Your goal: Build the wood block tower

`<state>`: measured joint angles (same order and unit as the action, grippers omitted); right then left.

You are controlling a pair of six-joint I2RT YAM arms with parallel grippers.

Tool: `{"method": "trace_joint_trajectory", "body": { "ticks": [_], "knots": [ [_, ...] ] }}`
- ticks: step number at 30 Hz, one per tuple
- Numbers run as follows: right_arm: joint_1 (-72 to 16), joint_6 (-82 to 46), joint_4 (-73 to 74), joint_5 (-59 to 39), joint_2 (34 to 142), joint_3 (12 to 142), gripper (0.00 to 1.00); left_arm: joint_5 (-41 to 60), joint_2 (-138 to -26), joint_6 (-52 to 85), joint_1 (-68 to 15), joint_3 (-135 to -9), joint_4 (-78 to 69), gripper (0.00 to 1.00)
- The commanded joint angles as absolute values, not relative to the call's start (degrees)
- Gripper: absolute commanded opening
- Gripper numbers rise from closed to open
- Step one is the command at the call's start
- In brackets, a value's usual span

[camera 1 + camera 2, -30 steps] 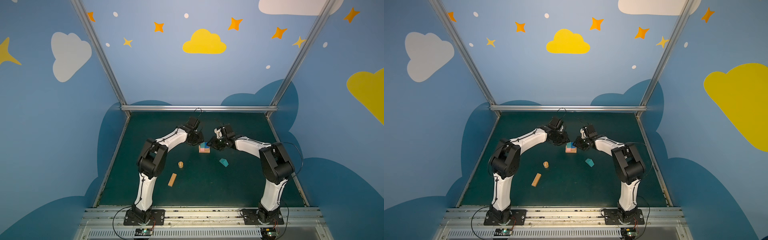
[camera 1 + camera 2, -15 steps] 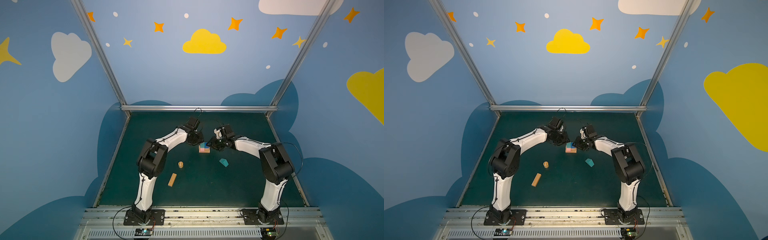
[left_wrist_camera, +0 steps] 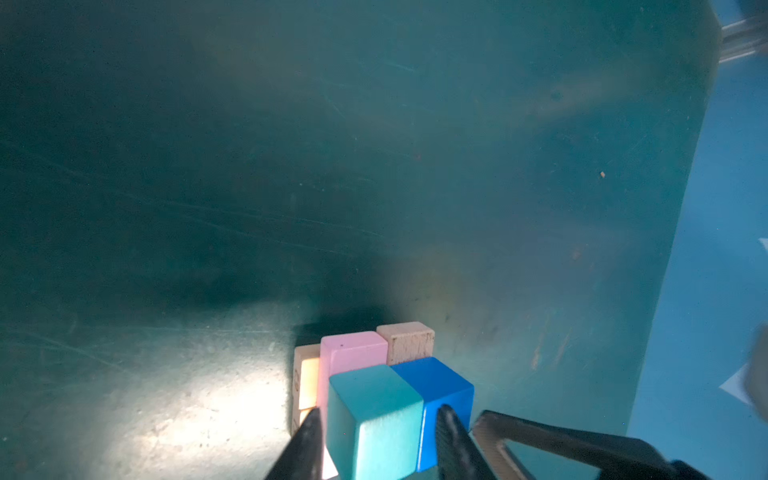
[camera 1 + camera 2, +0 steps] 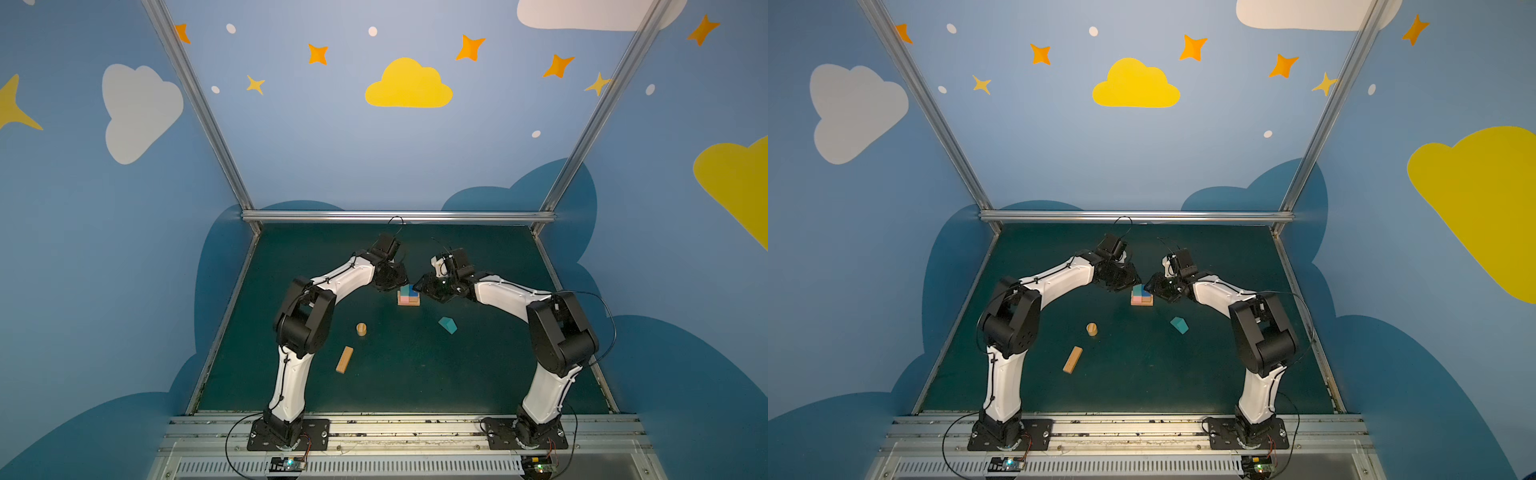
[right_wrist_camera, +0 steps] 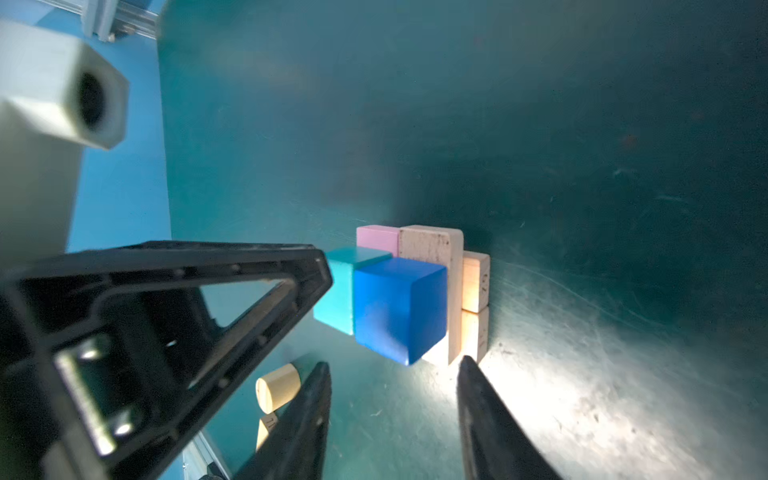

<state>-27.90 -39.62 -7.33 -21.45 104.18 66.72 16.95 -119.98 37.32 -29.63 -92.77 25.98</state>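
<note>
- Your left tool (image 3: 378, 415) is released: its fingers flank the teal cube (image 3: 374, 399), with a thin gap on each side.
- Your right tool (image 5: 392, 365) is released and empty, with its tips near the blue cube (image 5: 399, 307) but not touching it.
- The wood block tower (image 4: 408, 296) sits mid-frame in both top views on the green surface (image 4: 415, 374). Both cubes lie side by side atop a pink bar (image 3: 353, 349) and a pale bar (image 5: 432, 249).
- Lower left of it lie the tan cylinder (image 4: 361, 329) and a loose tan bar (image 4: 344, 360). The teal house-shaped piece (image 4: 447, 325) lies lower right.

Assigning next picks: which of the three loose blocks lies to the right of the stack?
The teal house-shaped wooden block. The tan wooden cylinder and the tan wooden bar both lie left of the partly built stack.
</note>
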Motion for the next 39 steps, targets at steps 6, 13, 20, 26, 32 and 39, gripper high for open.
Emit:
{"method": "trace_joint_trajectory", "body": {
  "ticks": [6, 13, 20, 26, 32, 39],
  "knots": [
    [-27.4, -38.4, -10.9, -18.8, 96.2, 66.1, 0.54, 13.8, -114.8, 36.7, -29.2, -94.0, 29.7, 0.54],
    [-27.0, -36.3, -14.2, -17.0, 87.8, 69.5, 0.58, 7.1, -105.9, 38.2, -29.4, -92.2, 36.2, 0.55],
    [-26.8, -36.6, -10.6, -16.3, 80.8, 69.9, 0.61, -0.8, -89.8, 44.5, -29.5, -78.2, 40.3, 0.58],
    [-26.8, -38.5, -4.7, -17.9, 78.2, 64.7, 0.6, 1.6, -78.4, 55.4, -30.4, -63.0, 41.7, 0.57],
    [-26.7, -38.7, -2.9, -19.0, 79.3, 63.5, 0.59, -0.6, -65.9, 71.4, -33.1, -46.8, 41.4, 0.59],
    [-26.6, -39.4, -1.4, -20.2, 80.9, 63.5, 0.59, -5.1, -53.4, 82.6, -35.5, -37.1, 42.5, 0.61]
  ]
}}
